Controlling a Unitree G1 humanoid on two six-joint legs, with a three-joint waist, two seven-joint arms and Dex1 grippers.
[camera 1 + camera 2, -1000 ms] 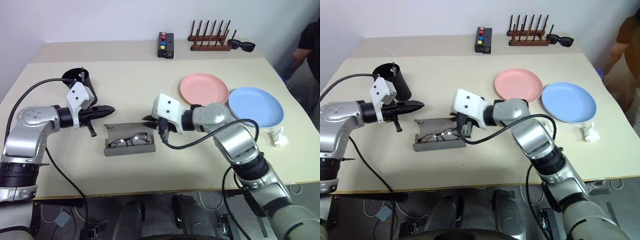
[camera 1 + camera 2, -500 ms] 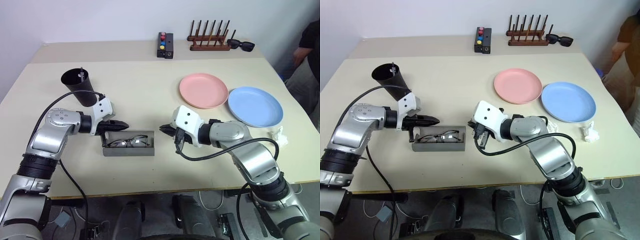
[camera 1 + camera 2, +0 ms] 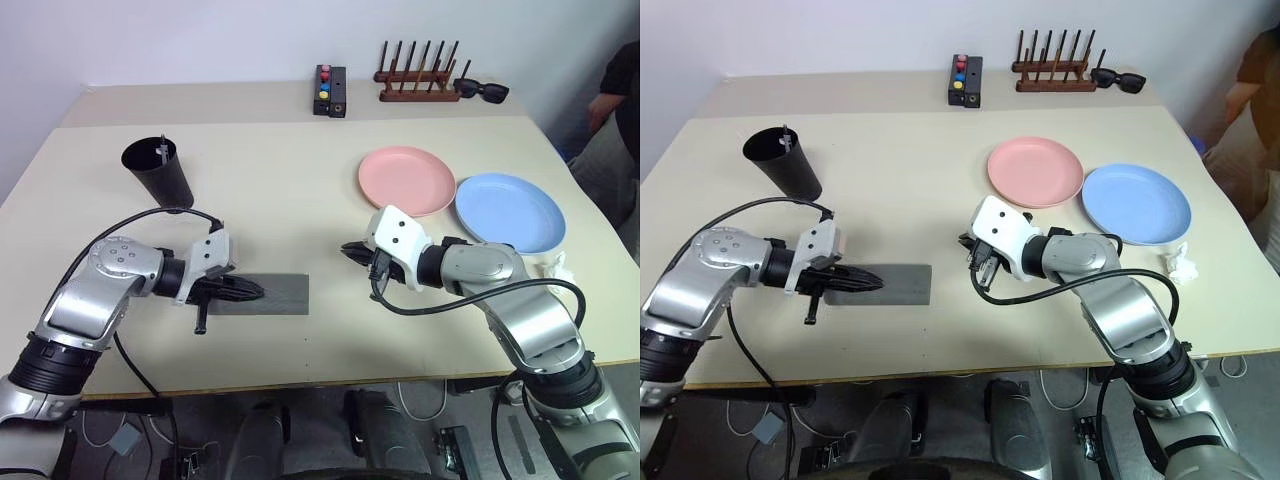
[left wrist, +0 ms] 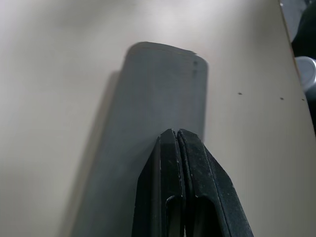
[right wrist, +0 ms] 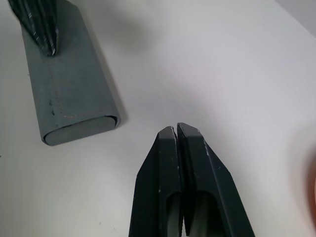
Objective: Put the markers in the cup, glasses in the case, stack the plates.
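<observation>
Left eye view. Desk (image 3: 300, 190): beige. Cup (image 3: 160, 173): black, upright at 10 o'clock, a marker (image 3: 162, 150) standing inside. Case (image 3: 262, 294): grey, folded shut and lying flat at 7 o'clock; the glasses cannot be seen. Left gripper (image 3: 256, 291): fingers clenched together, empty, tips resting over the case's left half. Right gripper (image 3: 349, 250): fingers clenched, grasping nothing, just right of centre, apart from the case. Pink plate (image 3: 407, 181) and blue plate (image 3: 511, 212): side by side at 2 o'clock, rims just beside each other, unstacked. Button box (image 3: 331, 90), wooden rack (image 3: 418, 75) and black sunglasses (image 3: 482, 91): far edge, 12 to 1 o'clock. A person (image 3: 612, 110) stands at 3 o'clock.

Left wrist view. Black fingers (image 4: 173, 187) pressed shut, over the closed case (image 4: 153, 113).

Right wrist view. Fingers (image 5: 195, 182) shut above bare desk; closed case (image 5: 71, 94) lies near, the left gripper's fingers (image 5: 39, 22) on its far end.
</observation>
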